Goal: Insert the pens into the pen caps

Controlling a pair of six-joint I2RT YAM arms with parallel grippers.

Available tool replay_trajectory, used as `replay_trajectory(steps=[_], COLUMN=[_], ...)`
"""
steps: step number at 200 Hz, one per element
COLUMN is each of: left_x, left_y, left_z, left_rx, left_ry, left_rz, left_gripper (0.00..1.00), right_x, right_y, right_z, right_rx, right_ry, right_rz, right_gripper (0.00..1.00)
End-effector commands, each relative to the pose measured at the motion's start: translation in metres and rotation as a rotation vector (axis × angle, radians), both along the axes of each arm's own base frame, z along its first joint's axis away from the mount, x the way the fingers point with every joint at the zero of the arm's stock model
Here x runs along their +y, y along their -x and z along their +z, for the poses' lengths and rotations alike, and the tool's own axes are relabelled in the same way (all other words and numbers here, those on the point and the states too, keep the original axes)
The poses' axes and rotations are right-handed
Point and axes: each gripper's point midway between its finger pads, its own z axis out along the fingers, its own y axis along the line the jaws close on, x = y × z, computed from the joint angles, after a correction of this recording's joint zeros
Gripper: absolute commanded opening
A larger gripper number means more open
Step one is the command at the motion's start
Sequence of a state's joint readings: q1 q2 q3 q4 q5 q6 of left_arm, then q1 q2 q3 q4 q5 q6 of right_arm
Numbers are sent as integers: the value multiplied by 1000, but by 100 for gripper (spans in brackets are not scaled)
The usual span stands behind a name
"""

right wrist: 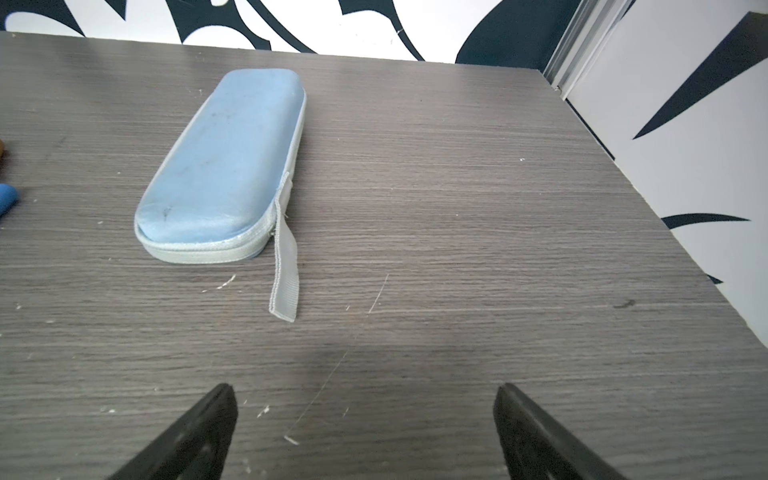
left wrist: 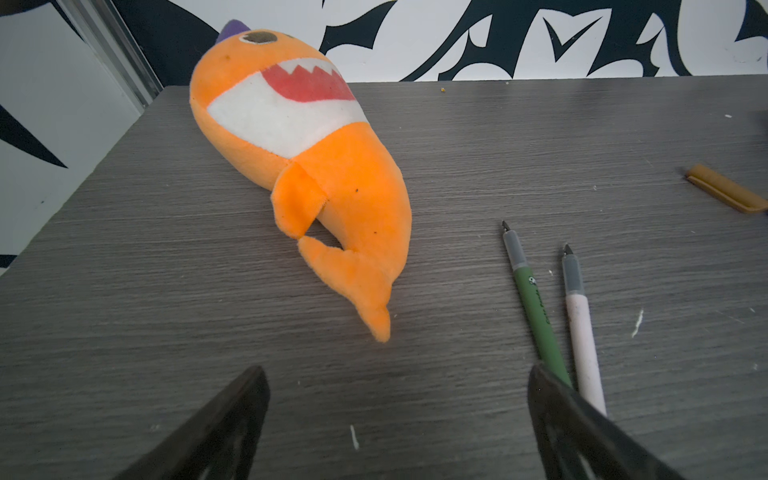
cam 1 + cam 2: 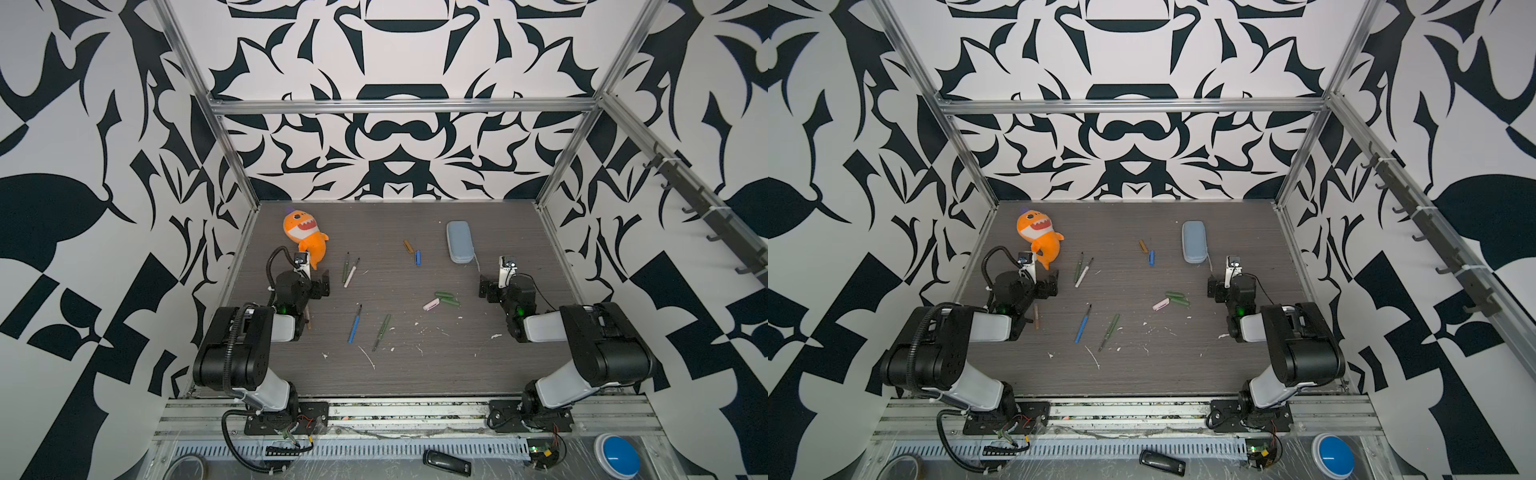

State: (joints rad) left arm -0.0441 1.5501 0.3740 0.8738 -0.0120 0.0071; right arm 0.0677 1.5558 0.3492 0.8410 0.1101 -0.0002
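Lying just beside splayed left pincer (image 2: 397, 368), green pen (image 2: 536, 311), pink pen (image 2: 582, 332)

Three walls (image 3: 399, 137) carry a bold black-and-white pattern and are framed by aluminium bars (image 3: 403, 106) that meet at the back corners. The table (image 3: 399, 374) is a dark grey wood-grain board, speckled with white flecks (image 3: 424, 330) and evenly lit. A dark rail (image 3: 702, 208) slants along the right-hand wall and bears what look like hooks, though they are too small to be sure.
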Motion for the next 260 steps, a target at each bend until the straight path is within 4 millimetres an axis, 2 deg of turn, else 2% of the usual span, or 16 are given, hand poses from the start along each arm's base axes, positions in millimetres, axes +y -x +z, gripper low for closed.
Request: replay_trajectory(steps=[1, 9, 19, 35, 49, 59, 78, 90, 104, 126, 144, 161, 174, 186, 232, 260], left_x=[11, 14, 14, 9, 8, 13, 21, 20, 2, -23, -40, -57, -72, -80, -92, -87], left_y=[-4, -3, -4, 2, 10, 20, 47, 59, 64, 54, 43, 32, 26, 22, 26, 39], left_z=[39, 49, 75, 138, 188, 222, 257, 277, 295, 306, 302, 297, 297, 286, 244, 255], left_rx=[-43, -6, -31, -130, -175, -181, -176, -246, -307, -244, -164, -95, -46, 11, 75, 35], left_ry=[0, 0, -4, 51, 176, 321, 493, 571, 608, 658, 718, 772, 751, 717, 670, 622], left_rz=[63, 80, 80, 60, 88, 157, 245, 230, 107, -23, -98, -152, -188, -166, -168, -174], left_gripper=[99, 99, 99, 99, 99, 99, 99, 99, 99, 99, 99, 99, 99, 99, 99, 99], right_x=[-3, -2, -1, 1, 1, -2, 2, 19, 31, 65, 97, 140, 170, 195, 277, 299], right_y=[-17, -20, -22, -18, -7, 1, 10, 13, 17, 26, 39, 57, 71, 86, 140, 157], right_z=[42, 58, 87, 138, 169, 179, 185, 188, 188, 179, 162, 141, 122, 107, 50, 26], right_rx=[-22, -1, -31, -75, -56, -37, -38, -10, 69, 184, 258, 355, 418, 462, 561, 545], right_ry=[6, 21, 48, 33, -124, -232, -412, -459, -460, -419, -277, -188, -120, -31, 338, 626], right_rz=[-42, -46, -76, -138, -208, -261, -273, -172, -119, -7, 43, 142, 203, 252, 459, 619], right_gripper=[100, 100, 100, 100, 100, 100, 100, 81, 65, 52, 51, 50, 48, 48, 62, 69])
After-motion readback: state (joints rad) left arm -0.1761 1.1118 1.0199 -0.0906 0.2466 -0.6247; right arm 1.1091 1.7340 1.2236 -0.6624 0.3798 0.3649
